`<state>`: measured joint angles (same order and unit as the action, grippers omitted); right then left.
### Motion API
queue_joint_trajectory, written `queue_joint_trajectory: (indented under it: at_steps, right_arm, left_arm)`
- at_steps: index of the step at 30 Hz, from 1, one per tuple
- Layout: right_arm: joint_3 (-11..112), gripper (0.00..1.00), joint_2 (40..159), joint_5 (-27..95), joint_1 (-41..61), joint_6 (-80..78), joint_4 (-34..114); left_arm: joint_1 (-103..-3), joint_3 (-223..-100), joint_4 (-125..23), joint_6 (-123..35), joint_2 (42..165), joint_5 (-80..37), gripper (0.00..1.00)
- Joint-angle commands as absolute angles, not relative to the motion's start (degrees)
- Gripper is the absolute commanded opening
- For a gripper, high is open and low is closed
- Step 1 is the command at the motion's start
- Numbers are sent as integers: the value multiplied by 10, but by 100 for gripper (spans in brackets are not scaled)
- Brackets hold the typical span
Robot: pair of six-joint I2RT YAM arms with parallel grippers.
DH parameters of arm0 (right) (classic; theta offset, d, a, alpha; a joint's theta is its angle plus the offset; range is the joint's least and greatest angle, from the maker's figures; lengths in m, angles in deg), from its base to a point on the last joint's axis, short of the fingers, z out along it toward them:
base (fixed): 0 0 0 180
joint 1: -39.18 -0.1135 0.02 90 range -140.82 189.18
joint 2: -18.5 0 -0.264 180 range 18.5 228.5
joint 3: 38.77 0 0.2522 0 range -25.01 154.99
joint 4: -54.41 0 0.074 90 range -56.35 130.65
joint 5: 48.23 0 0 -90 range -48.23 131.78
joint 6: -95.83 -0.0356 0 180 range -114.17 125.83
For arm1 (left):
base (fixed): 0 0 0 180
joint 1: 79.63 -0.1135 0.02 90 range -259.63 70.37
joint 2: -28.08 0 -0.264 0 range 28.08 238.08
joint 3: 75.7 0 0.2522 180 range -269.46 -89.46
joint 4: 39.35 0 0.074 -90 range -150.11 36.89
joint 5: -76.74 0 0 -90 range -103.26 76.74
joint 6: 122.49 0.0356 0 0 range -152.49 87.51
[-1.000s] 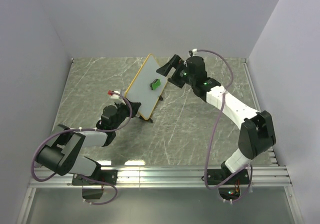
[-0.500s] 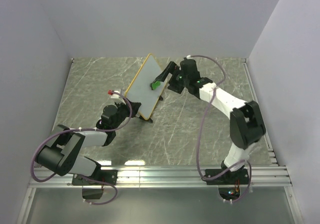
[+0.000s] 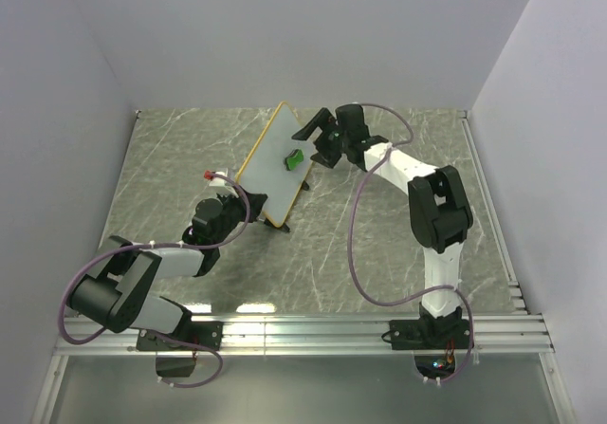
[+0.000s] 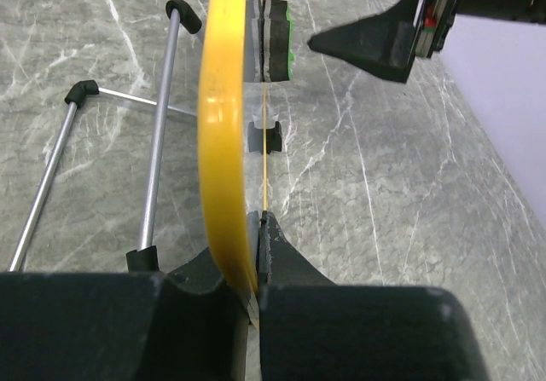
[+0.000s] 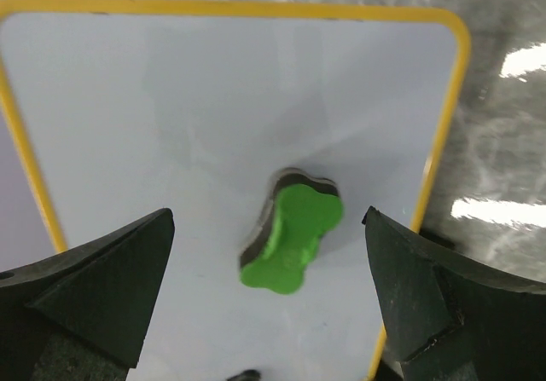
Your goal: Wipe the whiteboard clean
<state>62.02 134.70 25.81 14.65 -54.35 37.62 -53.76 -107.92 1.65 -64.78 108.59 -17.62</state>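
Observation:
The whiteboard, white with a yellow frame, stands tilted on thin metal legs. My left gripper is shut on its lower edge; in the left wrist view the yellow frame runs edge-on between the fingers of the left gripper. A green bow-tie eraser clings to the board face. My right gripper is open and faces the board. In the right wrist view the eraser lies between the spread fingers of that gripper, apart from both. The board face looks nearly blank.
A small red-tipped white piece is part of my left wrist, just left of the board. Grey walls close in the back and both sides. A metal rail runs along the near edge by the arm bases.
My right arm has swung left and folded in, bringing its open gripper close in front of the eraser. The left arm and the board have not moved.

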Motion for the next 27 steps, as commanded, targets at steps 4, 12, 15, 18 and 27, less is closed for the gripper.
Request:
queue_joint_trajectory:
  at_steps: [4,12,15,18,27]
  right_arm:
    - [691,99,1376,245,142,-562,380]
    - [668,96,1378,260,130,-578,350]
    - [647,91,1374,261,125,-590,361]
    - [651,86,1382,260,116,-593,364]
    - [644,32,1401,260,109,-608,386]
  left_arm:
    - [-519,-1056,-105,-633,1111,-227,1]
    - [-519,-1054,-102,-633,1107,-225,1]
    - [-519,-1054,-100,-633,1111,-227,1]
    - [-519,-1055,-99,-632,1113,-227,1]
    - [-519,-1054,-95,-629,1117,-231,1]
